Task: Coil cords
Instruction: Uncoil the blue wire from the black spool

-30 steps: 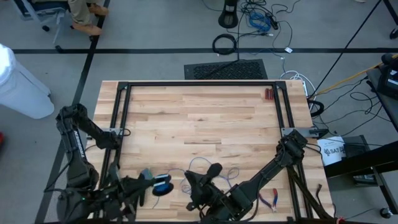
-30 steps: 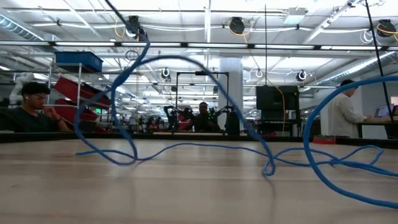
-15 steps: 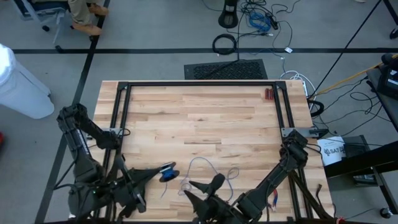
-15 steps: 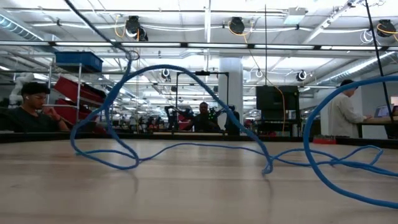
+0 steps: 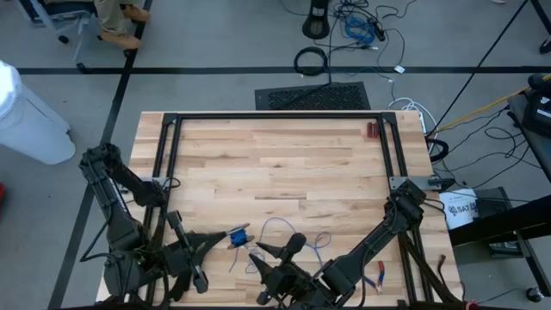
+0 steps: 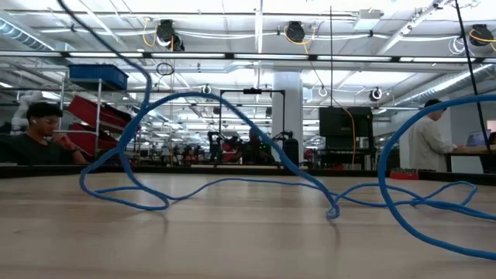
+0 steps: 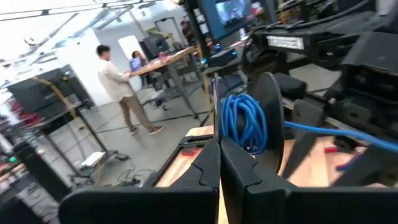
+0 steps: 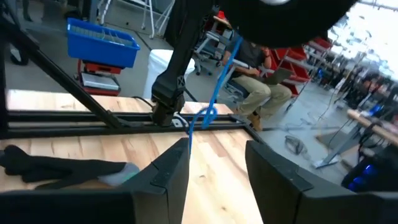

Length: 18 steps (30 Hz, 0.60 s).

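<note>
Left gripper [image 5: 225, 241] clamping shut on blue coiled cord bundle [image 7: 244, 121], lower left of centre, now lifted further right than a second ago. Right gripper [image 5: 269, 251] spreading apart, holding nothing, loose cord [image 5: 297, 231] trailing just beside. Winding seemingly continuing, regrasp likely next.

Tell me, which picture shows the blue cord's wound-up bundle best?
The left wrist view: the blue coil fills the middle, gripped by the left hand. From above it's a tiny blue blob. The low and right wrist views show only loose cord.
</note>
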Each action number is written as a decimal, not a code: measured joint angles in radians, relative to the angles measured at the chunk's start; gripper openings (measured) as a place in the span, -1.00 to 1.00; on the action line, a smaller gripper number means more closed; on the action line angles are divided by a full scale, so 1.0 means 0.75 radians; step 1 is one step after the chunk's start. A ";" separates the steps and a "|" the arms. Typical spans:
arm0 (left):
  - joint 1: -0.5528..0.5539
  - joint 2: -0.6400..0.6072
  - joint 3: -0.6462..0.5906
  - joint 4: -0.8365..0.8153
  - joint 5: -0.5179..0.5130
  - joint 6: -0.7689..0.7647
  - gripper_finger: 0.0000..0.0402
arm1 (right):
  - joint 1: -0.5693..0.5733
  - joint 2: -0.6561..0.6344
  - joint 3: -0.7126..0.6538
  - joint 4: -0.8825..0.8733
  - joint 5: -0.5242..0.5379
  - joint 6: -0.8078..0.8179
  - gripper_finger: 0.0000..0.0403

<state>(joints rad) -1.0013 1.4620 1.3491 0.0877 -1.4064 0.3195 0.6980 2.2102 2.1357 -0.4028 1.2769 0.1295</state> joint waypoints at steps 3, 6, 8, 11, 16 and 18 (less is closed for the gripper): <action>0.000 0.000 0.000 0.001 0.031 -0.002 -1.00 | 0.021 0.000 0.000 0.089 0.000 -0.170 -0.33; 0.000 0.000 0.000 0.001 0.032 -0.002 -1.00 | 0.056 0.000 0.000 0.239 0.000 -0.375 -0.34; 0.000 0.000 0.000 0.001 0.031 -0.002 -1.00 | 0.083 0.000 0.000 0.346 -0.001 -0.504 -0.34; 0.000 0.000 0.000 0.000 0.031 -0.013 -1.00 | 0.131 -0.009 0.000 0.447 -0.007 -0.643 -0.34; 0.000 0.000 0.000 -0.012 0.031 -0.036 -1.00 | 0.234 -0.098 0.000 0.407 -0.029 -0.653 -0.34; 0.000 0.000 0.000 -0.034 0.031 -0.057 -1.00 | 0.275 -0.144 0.000 0.375 -0.028 -0.654 -0.34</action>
<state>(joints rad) -1.0016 1.4620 1.3491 0.0624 -1.3833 0.2767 0.9042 2.1018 2.1357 -0.1214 1.2563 -0.3612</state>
